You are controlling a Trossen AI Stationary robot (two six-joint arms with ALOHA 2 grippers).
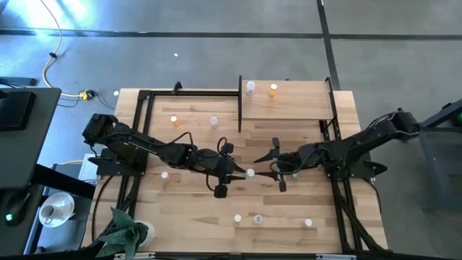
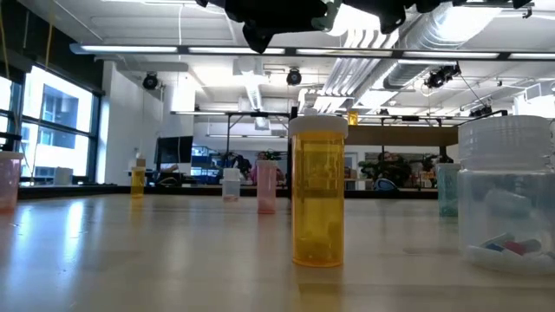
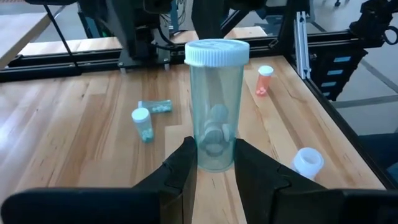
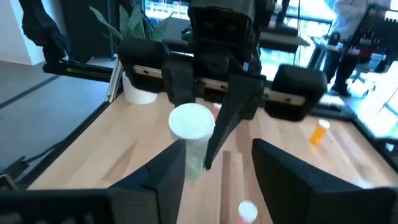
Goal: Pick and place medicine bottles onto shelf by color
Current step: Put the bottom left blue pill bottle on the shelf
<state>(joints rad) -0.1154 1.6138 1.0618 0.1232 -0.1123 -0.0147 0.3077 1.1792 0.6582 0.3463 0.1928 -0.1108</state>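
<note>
At table centre, the left gripper [image 3: 214, 163] is clamped on a pale green bottle [image 3: 215, 106] held upright. From three o'clock, the right gripper [image 4: 214, 165] stands parted just short of its white cap [image 4: 191, 121]. The shelf [image 1: 289, 101] lies toward one o'clock.

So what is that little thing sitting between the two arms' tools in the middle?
A white-capped green medicine bottle, shown in the high view: the left tool grips it, the right tool faces it with fingers apart.
</note>
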